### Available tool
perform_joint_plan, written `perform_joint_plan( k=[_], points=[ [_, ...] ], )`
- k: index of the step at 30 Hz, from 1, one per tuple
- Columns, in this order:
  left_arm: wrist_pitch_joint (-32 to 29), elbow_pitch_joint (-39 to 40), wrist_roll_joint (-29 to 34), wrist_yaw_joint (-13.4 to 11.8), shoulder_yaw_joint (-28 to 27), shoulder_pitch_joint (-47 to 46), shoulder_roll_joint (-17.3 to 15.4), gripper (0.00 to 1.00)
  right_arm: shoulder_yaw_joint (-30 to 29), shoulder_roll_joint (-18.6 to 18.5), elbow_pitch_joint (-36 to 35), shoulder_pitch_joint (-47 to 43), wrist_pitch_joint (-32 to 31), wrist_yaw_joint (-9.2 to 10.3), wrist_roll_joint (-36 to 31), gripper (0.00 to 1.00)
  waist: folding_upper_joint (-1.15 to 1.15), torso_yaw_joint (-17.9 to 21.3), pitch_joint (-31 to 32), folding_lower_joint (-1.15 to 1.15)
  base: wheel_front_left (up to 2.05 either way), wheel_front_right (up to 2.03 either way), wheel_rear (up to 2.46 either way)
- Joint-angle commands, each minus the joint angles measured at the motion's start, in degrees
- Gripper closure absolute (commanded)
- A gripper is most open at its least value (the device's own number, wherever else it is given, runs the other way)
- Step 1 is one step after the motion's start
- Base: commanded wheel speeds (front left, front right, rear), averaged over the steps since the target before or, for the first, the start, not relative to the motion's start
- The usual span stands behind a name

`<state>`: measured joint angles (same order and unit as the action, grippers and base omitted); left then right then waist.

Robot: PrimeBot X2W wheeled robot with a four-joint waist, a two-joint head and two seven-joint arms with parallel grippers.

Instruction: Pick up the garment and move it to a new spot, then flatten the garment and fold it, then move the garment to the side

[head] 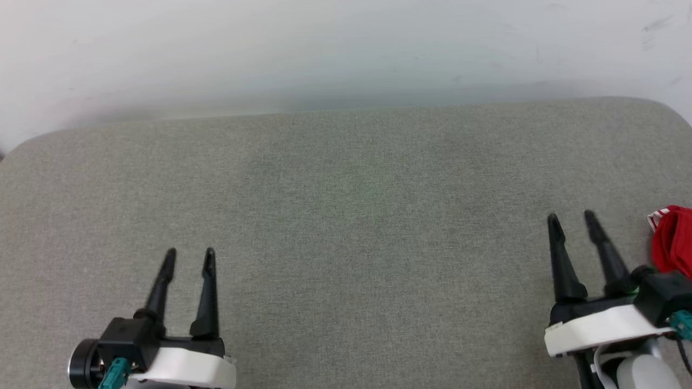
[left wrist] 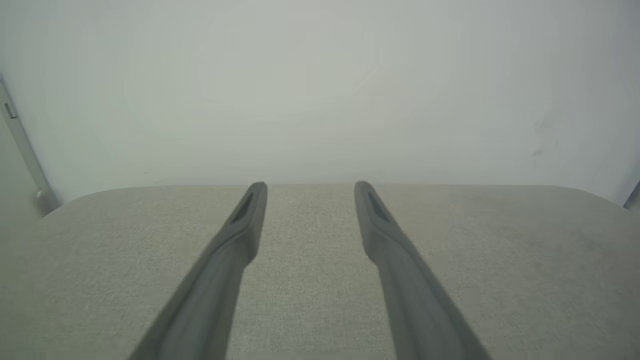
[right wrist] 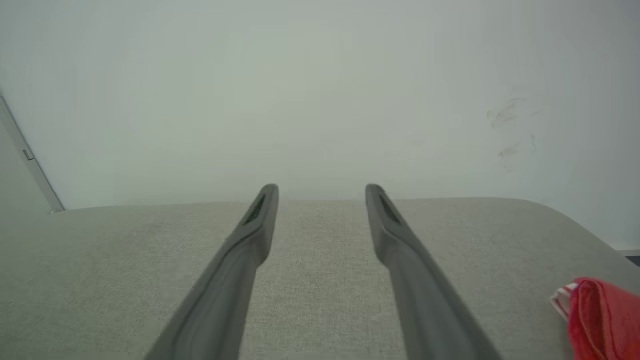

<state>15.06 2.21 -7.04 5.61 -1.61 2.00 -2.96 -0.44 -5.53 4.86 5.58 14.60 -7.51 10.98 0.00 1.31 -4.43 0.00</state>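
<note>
Grey fabric surface [head: 346, 178] beneath left hand [head: 190, 253] and right hand [head: 571, 216], both released, empty; garment [head: 673, 240] beside the right.

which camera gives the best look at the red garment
The right wrist view: the garment is largest there, with red folds and striped trim, though cut by the corner. The head view catches a smaller piece at its right edge.

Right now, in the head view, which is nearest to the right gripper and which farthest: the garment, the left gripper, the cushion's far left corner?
1. garment, just right of the right gripper.
2. left gripper, far to the left.
3. cushion's far left corner, beyond it.
</note>
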Motion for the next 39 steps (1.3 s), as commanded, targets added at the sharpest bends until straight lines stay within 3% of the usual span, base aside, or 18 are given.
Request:
perform_joint_plan(
  k=[1, 39],
  points=[
    [0.0, -0.9, -0.1, 0.0, 0.0, 0.2, 0.0, 1.00, 0.1, 0.1, 0.8, -0.5, 0.0, 0.00, 0.1, 1.00, 0.00, 0.0, 0.0, 0.00, 0.00, 0.00, 0.00],
    [-8.0, -7.8, -37.1, 0.8, -0.6, -3.3, -1.1, 1.00, -2.0, 0.8, 4.7, -0.2, -8.5, 0.01, 34.7, 1.00, 0.00, -0.4, 1.2, 0.00, 0.00, 0.00, 0.00]
  ],
)
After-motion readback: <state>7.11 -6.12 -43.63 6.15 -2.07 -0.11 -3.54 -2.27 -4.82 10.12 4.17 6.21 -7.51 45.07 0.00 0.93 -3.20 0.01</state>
